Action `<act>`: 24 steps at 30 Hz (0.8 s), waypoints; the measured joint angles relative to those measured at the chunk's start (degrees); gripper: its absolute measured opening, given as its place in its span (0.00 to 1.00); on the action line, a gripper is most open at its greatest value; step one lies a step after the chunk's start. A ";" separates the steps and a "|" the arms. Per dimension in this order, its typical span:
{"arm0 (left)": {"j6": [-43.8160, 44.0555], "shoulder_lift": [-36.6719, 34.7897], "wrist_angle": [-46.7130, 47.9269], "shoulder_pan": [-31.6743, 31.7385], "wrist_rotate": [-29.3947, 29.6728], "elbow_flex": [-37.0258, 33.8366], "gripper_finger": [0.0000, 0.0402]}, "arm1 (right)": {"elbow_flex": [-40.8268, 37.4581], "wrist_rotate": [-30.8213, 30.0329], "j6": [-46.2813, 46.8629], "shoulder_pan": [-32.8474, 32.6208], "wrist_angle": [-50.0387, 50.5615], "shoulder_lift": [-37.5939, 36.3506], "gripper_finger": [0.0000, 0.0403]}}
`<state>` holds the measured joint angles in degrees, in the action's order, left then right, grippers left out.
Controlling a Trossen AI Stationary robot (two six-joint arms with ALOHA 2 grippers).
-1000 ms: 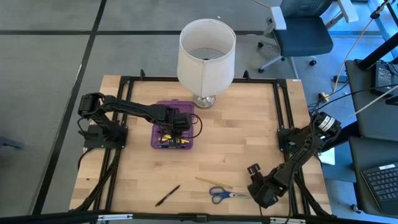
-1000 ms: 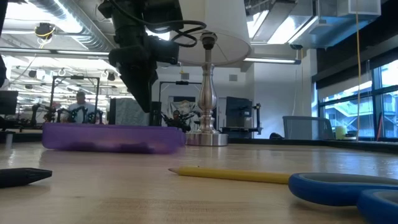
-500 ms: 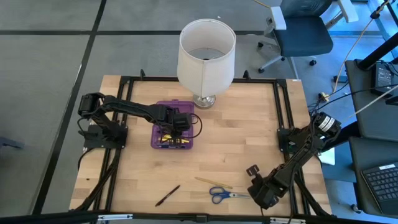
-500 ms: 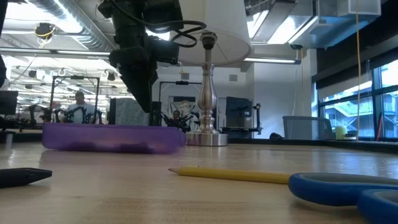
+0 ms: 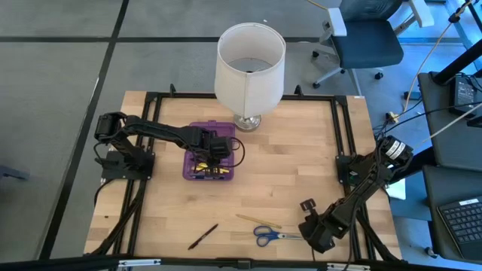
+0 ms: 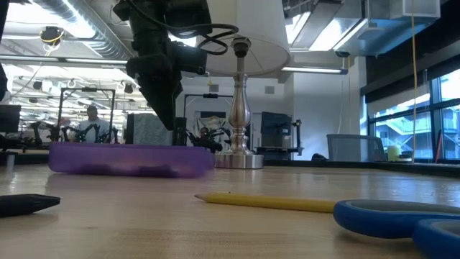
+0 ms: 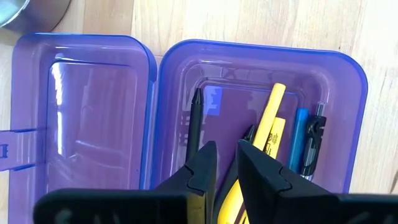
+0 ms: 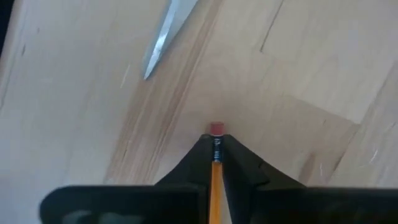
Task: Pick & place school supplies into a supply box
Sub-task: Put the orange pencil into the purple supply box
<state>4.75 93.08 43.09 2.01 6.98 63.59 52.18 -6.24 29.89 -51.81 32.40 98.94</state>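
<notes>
Right hand newly shut near pencil, low over table.

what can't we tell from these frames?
- Pencil: right wrist view shows only its eraser end; the right gripper, shut near it, hides the rest. Too small in the high view.
- Supply box contents: a blur through the wall in the low view; the left gripper covers part in the left wrist view.
- Scissors: cut off by the low view's edge.
</notes>
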 joint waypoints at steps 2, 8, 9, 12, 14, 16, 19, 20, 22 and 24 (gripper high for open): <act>0.00 0.00 0.00 -0.01 -0.07 0.00 0.14 | 0.03 -0.04 1.56 0.04 -0.13 -0.17 0.06; -0.24 0.00 0.00 -0.03 -0.81 0.00 0.14 | 2.38 -6.34 4.35 0.17 -0.01 -1.12 0.08; -0.62 0.00 0.00 -0.01 -0.79 0.00 0.14 | 3.05 -8.03 4.30 0.17 0.10 -1.30 0.08; -1.03 0.00 0.06 -0.01 -0.87 0.00 0.14 | 4.94 -12.35 4.17 0.11 2.50 -2.23 0.07; -1.28 0.00 0.10 -0.01 -1.40 0.00 0.14 | 6.67 -16.11 4.37 0.09 3.85 -3.27 0.06; -2.45 -0.30 0.09 -0.01 -2.33 0.00 0.14 | 8.61 -20.72 4.18 0.11 5.94 -4.34 0.06; -4.80 -1.89 -1.66 -0.23 -2.62 0.00 0.14 | 11.59 -29.16 2.06 0.11 6.62 -6.31 0.07; -5.38 -2.66 -2.93 -0.43 -2.60 0.00 0.14 | 12.68 -32.03 0.74 0.11 6.77 -7.11 0.08; -7.05 -4.64 -6.30 -0.86 -3.55 0.00 0.14 | 14.89 -37.76 -2.08 0.08 6.51 -8.71 0.09; -8.95 -6.91 -10.88 -1.59 -6.28 0.00 0.14 | 17.16 -42.70 -5.33 0.06 6.42 -10.39 0.09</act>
<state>-4.20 86.16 32.21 0.42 0.70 63.59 69.34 -48.94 24.56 -51.75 38.82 88.55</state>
